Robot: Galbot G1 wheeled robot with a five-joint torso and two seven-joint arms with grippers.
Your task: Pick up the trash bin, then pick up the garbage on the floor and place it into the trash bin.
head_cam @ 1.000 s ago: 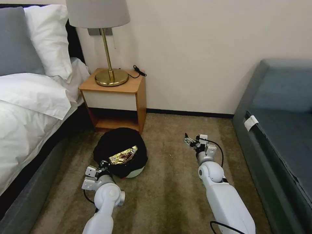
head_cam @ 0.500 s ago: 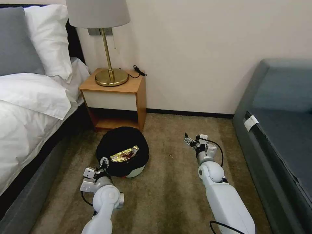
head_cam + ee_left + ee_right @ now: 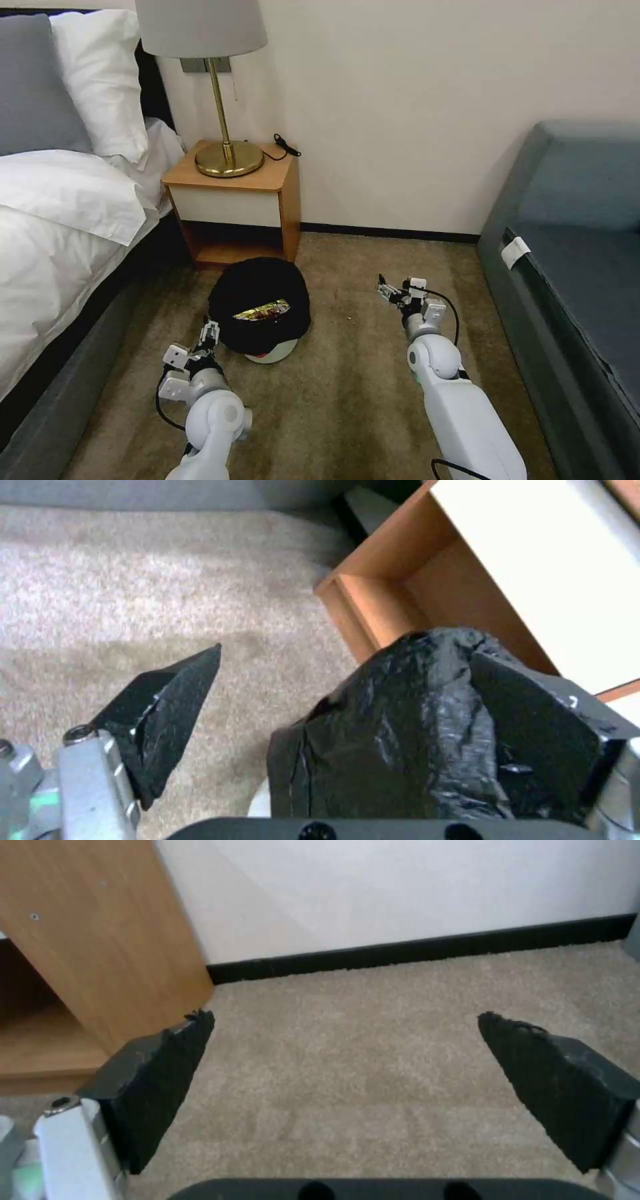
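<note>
The trash bin [image 3: 270, 352] stands on the carpet in front of the nightstand. Its black bag liner [image 3: 259, 293] drapes over most of its white wall. A gold-brown candy wrapper [image 3: 261, 311], a piece of the garbage, lies in its mouth. My left gripper [image 3: 210, 331] is open at the bin's near left side. In the left wrist view the liner [image 3: 400, 740] bulges between the fingers of the left gripper [image 3: 347, 652], against one finger [image 3: 533, 720]. My right gripper [image 3: 387, 289] hangs open over bare carpet to the bin's right; the right wrist view shows the right gripper [image 3: 345, 1016] holding nothing.
A wooden nightstand [image 3: 230, 200] with a brass lamp [image 3: 223, 153] stands just behind the bin. The bed [image 3: 60, 227] runs along the left and a grey sofa [image 3: 573, 267] along the right. Open carpet [image 3: 347, 387] lies between my arms.
The bin has gone from tilted toward me to more upright and shifted slightly right. My left gripper has drawn back from its rim toward me. The right arm has barely moved.
</note>
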